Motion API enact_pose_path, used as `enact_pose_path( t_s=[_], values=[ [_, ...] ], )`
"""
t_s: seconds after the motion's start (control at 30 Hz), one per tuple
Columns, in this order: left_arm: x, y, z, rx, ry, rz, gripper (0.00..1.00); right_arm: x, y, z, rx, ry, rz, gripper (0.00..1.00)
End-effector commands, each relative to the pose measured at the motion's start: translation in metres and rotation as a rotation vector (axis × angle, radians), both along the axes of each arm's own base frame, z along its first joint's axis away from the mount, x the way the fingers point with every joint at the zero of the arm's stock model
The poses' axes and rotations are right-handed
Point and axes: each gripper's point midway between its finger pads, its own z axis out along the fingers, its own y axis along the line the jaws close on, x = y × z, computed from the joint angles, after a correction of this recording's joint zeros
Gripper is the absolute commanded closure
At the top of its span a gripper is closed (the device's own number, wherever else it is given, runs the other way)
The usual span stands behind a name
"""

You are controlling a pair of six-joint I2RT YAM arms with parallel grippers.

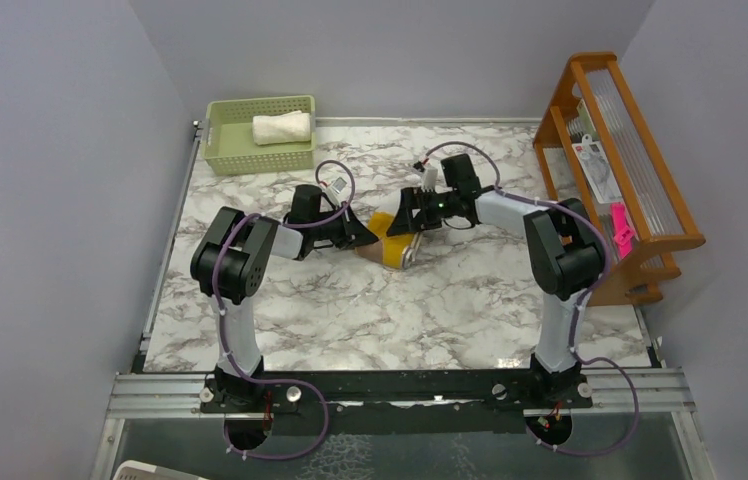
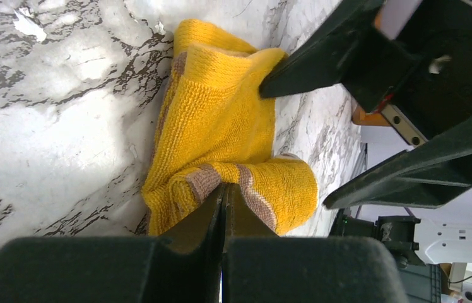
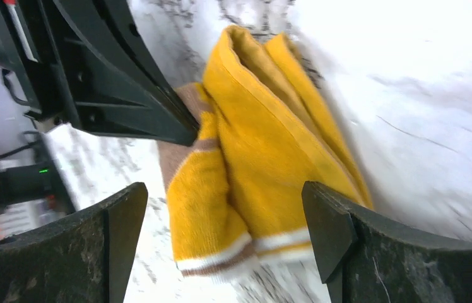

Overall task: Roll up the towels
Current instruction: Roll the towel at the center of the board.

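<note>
At the bottom edge of the left wrist view, the left hand (image 2: 224, 192) is closed. Its fingertips pinch a brown-striped fold of the yellow towel (image 2: 221, 120), which lies bunched on the marble surface (image 2: 44, 126). In the right wrist view the right hand (image 3: 221, 208) stands open, one finger to each side of the same towel, neither clearly touching it. From above, this towel sits near the centre of the frame between both hands. The cream towel (image 1: 281, 127) lies bundled in the green basket (image 1: 240, 155) at the upper left.
</note>
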Motion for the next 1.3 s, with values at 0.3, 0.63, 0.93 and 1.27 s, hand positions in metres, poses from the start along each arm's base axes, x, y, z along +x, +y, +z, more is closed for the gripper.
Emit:
enact_pose_path(
  t_s=[0.3, 0.63, 0.93, 1.27],
  values=[
    [-0.013, 0.013, -0.054, 0.124, 0.09, 0.033, 1.0, 0.018, -0.099, 0.171, 0.185, -0.952, -0.605, 0.0],
    [-0.012, 0.02, -0.053, 0.177, 0.077, 0.052, 1.0, -0.045, 0.006, 0.13, -0.142, -1.419, 0.122, 0.03],
    [-0.009, 0.023, -0.053, 0.21, 0.075, 0.061, 1.0, -0.072, 0.028, 0.034, -0.341, -1.34, 0.621, 0.05],
    [-0.008, 0.029, -0.053, 0.263, 0.07, 0.065, 1.0, -0.057, 0.027, -0.022, -0.525, -1.215, 0.722, 0.3]
  ],
)
